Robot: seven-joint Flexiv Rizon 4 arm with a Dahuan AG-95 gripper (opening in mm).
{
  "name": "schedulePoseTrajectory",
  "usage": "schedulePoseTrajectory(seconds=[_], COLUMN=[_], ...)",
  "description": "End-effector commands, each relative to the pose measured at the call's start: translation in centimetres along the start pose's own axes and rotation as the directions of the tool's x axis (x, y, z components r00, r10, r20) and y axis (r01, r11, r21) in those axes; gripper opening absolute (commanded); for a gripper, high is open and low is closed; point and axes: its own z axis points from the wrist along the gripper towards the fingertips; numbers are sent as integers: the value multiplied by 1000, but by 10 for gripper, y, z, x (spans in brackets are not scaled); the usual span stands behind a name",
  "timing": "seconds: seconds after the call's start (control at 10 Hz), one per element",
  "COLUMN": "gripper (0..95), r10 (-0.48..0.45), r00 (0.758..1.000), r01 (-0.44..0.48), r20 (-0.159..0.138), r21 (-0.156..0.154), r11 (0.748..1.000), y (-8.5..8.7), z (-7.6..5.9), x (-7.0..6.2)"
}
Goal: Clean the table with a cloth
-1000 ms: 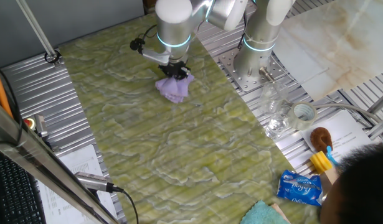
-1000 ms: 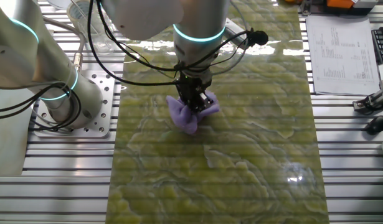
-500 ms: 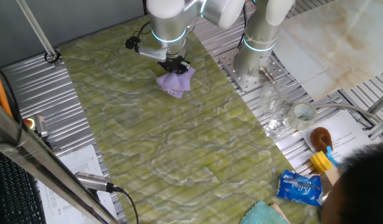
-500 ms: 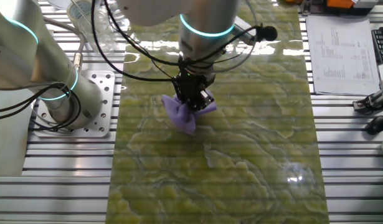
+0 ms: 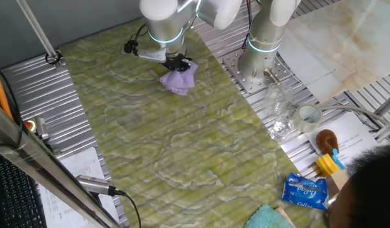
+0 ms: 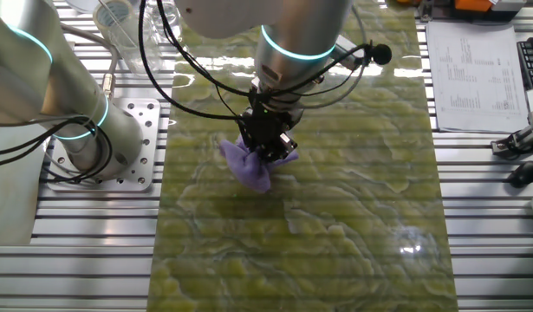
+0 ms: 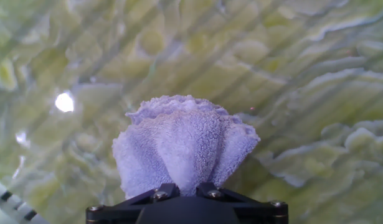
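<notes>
The lilac cloth (image 5: 179, 80) is bunched up and pinched in my gripper (image 5: 176, 64), which is shut on it near the far end of the green-yellow marbled table (image 5: 169, 152). The cloth's loose part hangs above the table surface. In the other fixed view the gripper (image 6: 266, 147) holds the cloth (image 6: 249, 165) above the table (image 6: 335, 217). In the hand view the cloth (image 7: 182, 146) fans out from between the fingers (image 7: 207, 190), over the marbled table (image 7: 316, 93).
The robot base (image 5: 261, 54) stands on ribbed grey metal right of the cloth. Clear cups (image 5: 280, 117), a tape roll (image 5: 309, 115), a blue tissue packet (image 5: 304, 191) and a teal cloth (image 5: 267, 217) lie at the right front. Papers (image 6: 474, 69) lie on the other side.
My gripper has lifted the cloth slightly higher above the table; the grip on the cloth is unchanged.
</notes>
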Motion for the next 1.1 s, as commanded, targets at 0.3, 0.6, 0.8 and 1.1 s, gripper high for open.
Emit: schedulePoseTrajectory(seconds=[0.3, 0.6, 0.8, 1.1], gripper=[0, 0, 0, 0], r10=[99, 156, 172, 195], r00=[989, 975, 962, 948], r01=[-101, -166, -194, -223], r20=[112, 159, 211, 253], r21=[16, 51, 89, 88], r11=[995, 985, 977, 971], y=[1, -3, -6, -12], z=[8, 2, 4, 8], x=[-7, -11, -15, -23])
